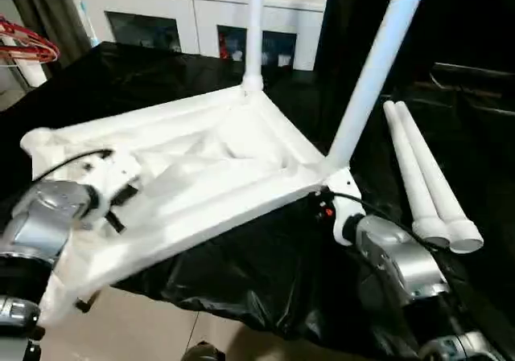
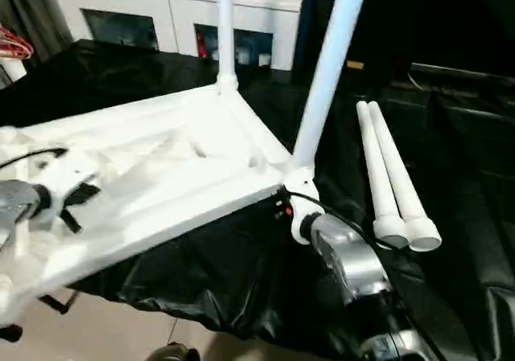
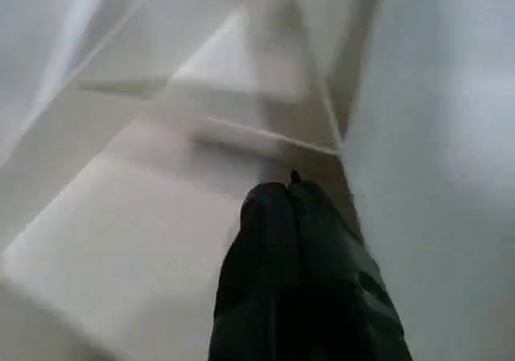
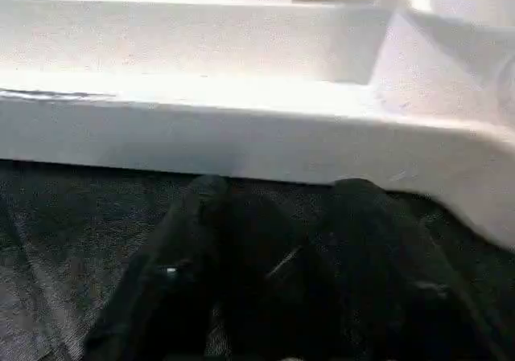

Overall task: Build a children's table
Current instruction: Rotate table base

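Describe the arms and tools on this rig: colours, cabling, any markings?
Both forearms are rounded silver metal housings: left forearm, right forearm. Each ends in a white plastic wrist block with a thin black cable looping over it. The right wrist shows a small red mark. The left tool and right tool each have two black fingers.

A home room: white glass-door cabinet [image 1: 201, 23] behind.
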{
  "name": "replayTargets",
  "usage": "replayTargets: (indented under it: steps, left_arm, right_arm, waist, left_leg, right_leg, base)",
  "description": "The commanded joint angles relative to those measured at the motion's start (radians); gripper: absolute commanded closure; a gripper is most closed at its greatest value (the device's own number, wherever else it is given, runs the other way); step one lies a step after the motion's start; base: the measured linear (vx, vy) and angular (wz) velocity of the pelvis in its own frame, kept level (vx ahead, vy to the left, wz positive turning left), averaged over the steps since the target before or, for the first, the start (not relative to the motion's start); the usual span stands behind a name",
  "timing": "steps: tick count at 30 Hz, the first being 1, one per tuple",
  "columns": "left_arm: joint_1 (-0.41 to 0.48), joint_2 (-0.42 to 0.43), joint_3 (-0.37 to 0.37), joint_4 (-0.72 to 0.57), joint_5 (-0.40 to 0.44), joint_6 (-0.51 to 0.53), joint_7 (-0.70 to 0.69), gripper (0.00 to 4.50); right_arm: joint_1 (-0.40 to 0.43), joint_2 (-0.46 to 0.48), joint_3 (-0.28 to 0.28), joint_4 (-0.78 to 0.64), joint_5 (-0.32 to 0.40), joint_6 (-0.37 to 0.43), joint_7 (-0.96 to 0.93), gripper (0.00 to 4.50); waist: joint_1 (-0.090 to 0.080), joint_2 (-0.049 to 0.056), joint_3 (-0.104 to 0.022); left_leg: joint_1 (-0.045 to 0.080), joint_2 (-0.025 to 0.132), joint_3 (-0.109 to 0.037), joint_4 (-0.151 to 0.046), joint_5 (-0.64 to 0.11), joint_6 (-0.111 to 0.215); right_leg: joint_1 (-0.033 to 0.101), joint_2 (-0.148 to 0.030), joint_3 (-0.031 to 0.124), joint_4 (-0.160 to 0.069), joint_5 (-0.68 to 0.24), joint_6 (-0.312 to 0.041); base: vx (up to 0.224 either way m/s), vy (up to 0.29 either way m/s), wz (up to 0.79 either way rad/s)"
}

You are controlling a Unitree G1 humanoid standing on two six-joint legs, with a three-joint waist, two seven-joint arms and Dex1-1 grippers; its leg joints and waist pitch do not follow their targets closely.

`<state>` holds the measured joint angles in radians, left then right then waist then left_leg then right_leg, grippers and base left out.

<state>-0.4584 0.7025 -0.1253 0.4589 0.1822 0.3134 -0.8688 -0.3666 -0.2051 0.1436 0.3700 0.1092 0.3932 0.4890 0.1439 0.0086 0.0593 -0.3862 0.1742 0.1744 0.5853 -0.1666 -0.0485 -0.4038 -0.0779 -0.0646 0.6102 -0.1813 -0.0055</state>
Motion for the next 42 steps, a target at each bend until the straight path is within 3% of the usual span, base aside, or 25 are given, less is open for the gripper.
replayTargets:
  steps: [1,6,10,13,16,17,18,20,21,26,27,28,30,31,34,35,39,42]
  left_arm:
    - [0.029,0.019,-0.046,-0.084,-0.061,-0.037,-0.138,4.50]
    - [0.046,-0.008,-0.063,-0.233,-0.175,-0.008,-0.285,4.50]
    - [0.042,-0.033,-0.070,-0.268,-0.199,0.015,-0.292,4.50]
    - [0.010,-0.131,-0.116,-0.272,-0.205,0.001,-0.277,4.50]
    - [-0.012,-0.161,-0.122,-0.238,-0.186,-0.016,-0.245,4.50]
    - [-0.053,-0.205,-0.125,-0.167,-0.150,-0.055,-0.186,4.50]
    - [-0.068,-0.219,-0.126,-0.146,-0.143,-0.060,-0.165,4.50]
    - [-0.112,-0.258,-0.130,-0.072,-0.116,-0.085,-0.100,4.50]
    - [-0.129,-0.272,-0.132,-0.044,-0.106,-0.094,-0.077,4.50]
    - [-0.238,-0.350,-0.138,0.170,-0.047,-0.151,0.095,4.50]
    - [-0.253,-0.354,-0.147,0.201,-0.032,-0.169,0.121,4.50]
    - [-0.263,-0.355,-0.153,0.219,-0.024,-0.187,0.131,4.50]
    - [-0.279,-0.363,-0.129,0.217,-0.056,-0.199,0.108,4.50]
    - [-0.280,-0.364,-0.123,0.212,-0.063,-0.200,0.100,4.50]
    - [-0.269,-0.338,-0.079,0.147,-0.136,-0.207,-0.008,4.50]
    - [-0.253,-0.303,-0.075,0.108,-0.168,-0.210,-0.092,4.50]
    - [-0.234,-0.245,-0.082,0.070,-0.198,-0.204,-0.198,4.50]
    - [-0.194,-0.134,-0.115,-0.004,-0.220,-0.167,-0.355,4.50]
  right_arm:
    - [-0.038,-0.001,-0.010,0.047,-0.013,-0.024,-0.005,2.67]
    - [-0.091,0.011,-0.009,0.136,-0.024,-0.070,-0.006,3.08]
    - [-0.099,0.017,-0.005,0.145,-0.027,-0.077,-0.005,3.40]
    - [-0.118,0.040,0.011,0.174,-0.033,-0.104,0.005,3.65]
    - [-0.122,0.043,0.012,0.179,-0.034,-0.108,0.005,4.05]
    - [-0.131,0.048,0.008,0.190,-0.037,-0.116,0.004,4.05]
    - [-0.136,0.051,0.005,0.198,-0.039,-0.123,0.004,4.19]
    - [-0.141,0.052,0.000,0.201,-0.042,-0.133,0.000,4.30]
    - [-0.143,0.052,-0.001,0.203,-0.043,-0.136,-0.001,4.41]
    - [-0.142,0.038,-0.024,0.176,-0.044,-0.152,-0.015,4.47]
    - [-0.140,0.034,-0.032,0.163,-0.041,-0.149,-0.020,4.47]
    - [-0.136,0.027,-0.040,0.142,-0.038,-0.143,-0.024,4.47]
    - [-0.118,0.004,-0.058,0.079,-0.027,-0.124,-0.018,4.47]
    - [-0.115,0.001,-0.061,0.070,-0.026,-0.121,-0.016,4.47]
    - [-0.077,-0.038,-0.079,-0.011,-0.012,-0.093,0.008,4.47]
    - [-0.055,-0.065,-0.076,-0.051,-0.010,-0.076,0.034,4.47]
    - [-0.022,-0.106,-0.064,-0.113,0.006,-0.060,0.100,4.47]
    - [0.053,-0.215,-0.011,-0.285,0.072,-0.035,0.295,4.47]
  waist:
    - [0.002,0.012,-0.069]
    - [-0.002,0.010,-0.066]
    - [0.001,0.007,-0.064]
    - [-0.001,0.005,-0.064]
    - [-0.002,0.002,-0.065]
    - [-0.005,0.000,-0.064]
    - [-0.004,-0.001,-0.068]
    - [-0.006,-0.003,-0.068]
    - [-0.005,-0.002,-0.069]
    - [-0.002,-0.004,-0.075]
    - [0.001,0.012,-0.078]
    - [-0.001,0.006,-0.078]
    - [0.000,0.011,-0.080]
    - [0.001,0.008,-0.081]
    - [0.007,0.016,-0.080]
    - [0.006,0.015,-0.076]
    - [0.006,0.014,-0.071]
    - [0.008,0.014,-0.066]
  left_leg:
    - [0.026,0.059,-0.028,-0.086,-0.307,-0.048]
    - [0.029,0.059,-0.022,-0.087,-0.329,-0.063]
    - [0.027,0.057,-0.022,-0.086,-0.326,-0.054]
    - [0.029,0.056,-0.021,-0.084,-0.328,-0.052]
    - [0.026,0.055,-0.023,-0.085,-0.324,-0.052]
    - [0.022,0.055,-0.024,-0.086,-0.314,-0.047]
    - [0.027,0.053,-0.022,-0.082,-0.312,-0.045]
    - [0.018,0.052,-0.023,-0.083,-0.291,-0.042]
    - [0.022,0.051,-0.022,-0.080,-0.283,-0.038]
    - [0.019,0.049,-0.021,-0.073,-0.226,-0.022]
    - [0.020,0.051,-0.024,-0.071,-0.217,-0.022]
    - [0.019,0.051,-0.022,-0.071,-0.217,-0.022]
    - [0.020,0.052,-0.023,-0.069,-0.208,-0.020]
    - [0.020,0.052,-0.022,-0.068,-0.204,-0.018]
    - [0.023,0.054,-0.022,-0.068,-0.223,-0.018]
    - [0.023,0.054,-0.022,-0.071,-0.242,-0.019]
    - [0.025,0.054,-0.022,-0.075,-0.290,-0.022]
    - [0.022,0.060,-0.024,-0.080,-0.314,-0.011]
  right_leg:
    - [0.034,-0.086,0.052,-0.064,-0.193,-0.203]
    - [0.032,-0.083,0.053,-0.062,-0.205,-0.217]
    - [0.037,-0.084,0.053,-0.064,-0.225,-0.215]
    - [0.035,-0.085,0.053,-0.071,-0.270,-0.200]
    - [0.040,-0.085,0.053,-0.073,-0.295,-0.183]
    - [0.041,-0.086,0.053,-0.073,-0.295,-0.178]
    - [0.038,-0.083,0.052,-0.075,-0.292,-0.170]
    - [0.045,-0.082,0.050,-0.073,-0.278,-0.167]
    - [0.041,-0.082,0.051,-0.074,-0.266,-0.164]
    - [0.046,-0.075,0.048,-0.066,-0.177,-0.170]
    - [0.046,-0.077,0.047,-0.060,-0.149,-0.176]
    - [0.047,-0.075,0.047,-0.062,-0.135,-0.176]
    - [0.050,-0.075,0.045,-0.056,-0.071,-0.198]
    - [0.052,-0.075,0.045,-0.054,-0.060,-0.203]
    - [0.051,-0.078,0.045,-0.054,-0.054,-0.225]
    - [0.052,-0.077,0.044,-0.058,-0.075,-0.225]
    - [0.051,-0.078,0.046,-0.064,-0.155,-0.214]
    - [0.052,-0.079,0.048,-0.068,-0.233,-0.189]
  base:
    - [0.000,0.000,0.00]
    - [0.000,0.000,0.00]
    - [0.000,0.000,0.00]
    - [0.000,0.000,0.00]
    - [0.000,0.000,0.00]
    - [0.000,0.000,0.00]
    - [0.000,0.000,0.00]
    - [0.000,0.000,0.00]
    - [0.000,0.000,0.00]
    - [0.000,0.000,0.00]
    - [0.000,0.000,0.00]
    - [0.000,0.000,0.00]
    - [0.000,0.000,0.00]
    - [0.000,0.000,0.00]
    - [0.000,0.000,0.00]
    - [0.000,0.000,0.00]
    - [0.000,0.000,0.00]
    - [0.000,0.000,0.00]
